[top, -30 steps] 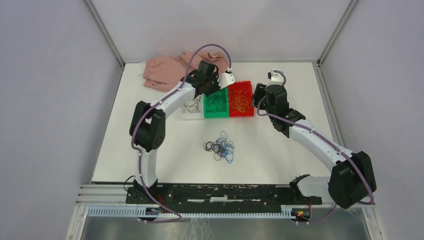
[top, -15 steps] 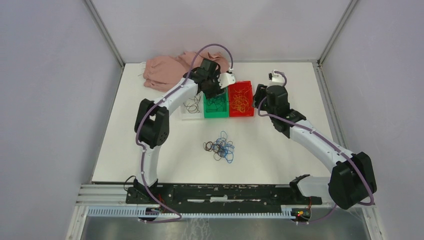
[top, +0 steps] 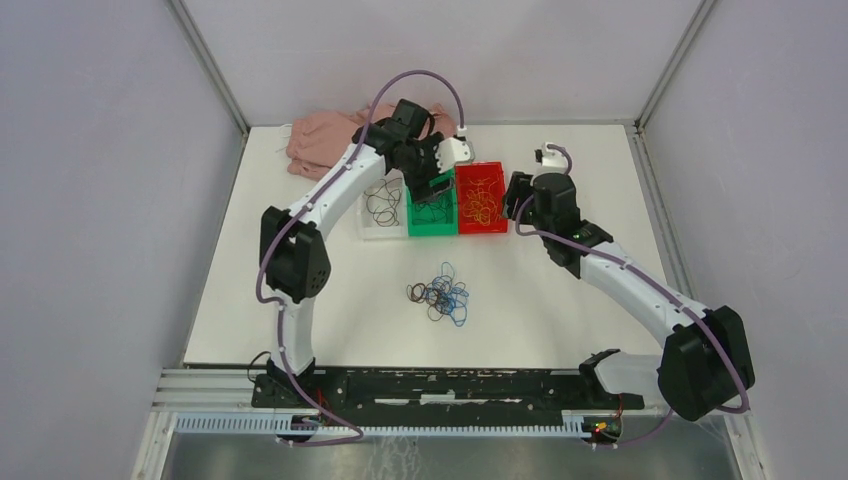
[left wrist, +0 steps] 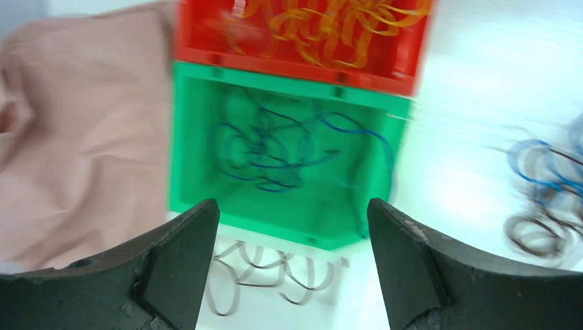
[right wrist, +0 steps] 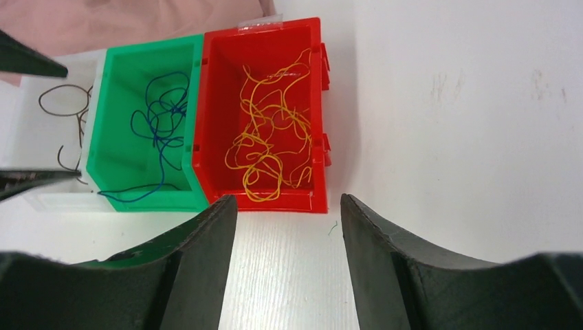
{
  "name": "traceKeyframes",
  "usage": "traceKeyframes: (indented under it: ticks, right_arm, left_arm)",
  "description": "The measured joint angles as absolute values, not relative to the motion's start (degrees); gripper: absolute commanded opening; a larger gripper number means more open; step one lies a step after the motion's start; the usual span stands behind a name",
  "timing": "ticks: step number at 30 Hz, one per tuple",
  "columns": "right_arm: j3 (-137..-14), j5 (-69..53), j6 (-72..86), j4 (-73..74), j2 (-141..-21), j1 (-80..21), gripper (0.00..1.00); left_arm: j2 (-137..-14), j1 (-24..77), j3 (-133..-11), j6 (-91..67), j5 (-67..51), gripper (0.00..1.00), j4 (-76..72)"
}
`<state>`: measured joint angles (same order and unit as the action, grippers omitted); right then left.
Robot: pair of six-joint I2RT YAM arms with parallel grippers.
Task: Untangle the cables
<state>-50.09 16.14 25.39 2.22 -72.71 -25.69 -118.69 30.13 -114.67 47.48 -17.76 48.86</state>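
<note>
A tangled pile of blue and dark brown cables (top: 440,295) lies mid-table, blurred at the right in the left wrist view (left wrist: 543,199). Blue cables (right wrist: 161,117) sit in the green bin (right wrist: 148,199). Yellow-orange cables (right wrist: 271,137) fill the red bin (right wrist: 261,31), and dark cables (left wrist: 254,275) lie in the white bin (top: 368,228). My left gripper (top: 432,185) (left wrist: 292,206) hovers open and empty over the green and white bins. My right gripper (top: 515,190) (right wrist: 287,203) is open and empty, just to the right of the red bin.
A pink cloth (top: 325,148) lies crumpled at the back left, behind the bins. The three bins stand side by side in a row. White tabletop (top: 570,300) stretches around the pile, with grey walls on three sides.
My left gripper went from shut to wide open over the green bin, and its arm shifted, uncovering more of the white bin. The right arm has barely moved.
</note>
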Motion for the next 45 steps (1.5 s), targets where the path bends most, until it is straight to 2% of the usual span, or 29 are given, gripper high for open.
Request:
traceKeyframes:
  ticks: [7, 14, 17, 22, 29, 35, 45]
  right_arm:
    - [-47.2, 9.0, 25.8, 2.2, -71.4, -25.6, 0.64]
    - [-37.1, -2.2, 30.8, 0.5, -70.3, -30.3, 0.64]
    - [-34.2, -4.1, 32.3, 0.4, -70.3, -33.8, 0.63]
    - [-31.6, -4.2, 33.8, 0.4, -67.2, -34.4, 0.62]
    - [-31.0, 0.4, 33.0, 2.8, -55.6, -34.4, 0.62]
    - [-31.0, 3.7, 31.2, 6.7, -50.7, -34.4, 0.62]
    - [-31.0, 5.1, 30.2, 10.4, -48.1, -34.4, 0.60]
  left_arm:
    - [-110.6, 31.0, -102.2, 47.5, -27.1, 0.88, 57.1]
    - [-99.7, 31.0, -86.8, 46.1, -34.7, 0.75, 59.3]
    - [-97.9, 31.0, -82.6, 41.3, -36.6, 0.75, 55.6]
    - [-99.2, 31.6, -81.2, 30.0, -36.7, 0.76, 46.8]
    - [-105.6, 33.5, -81.2, 19.9, -35.5, 0.75, 36.5]
    - [-111.1, 34.8, -81.5, 19.9, -36.2, 0.74, 36.1]
    - [-114.8, 35.3, -85.3, 27.2, -36.6, 0.67, 39.4]
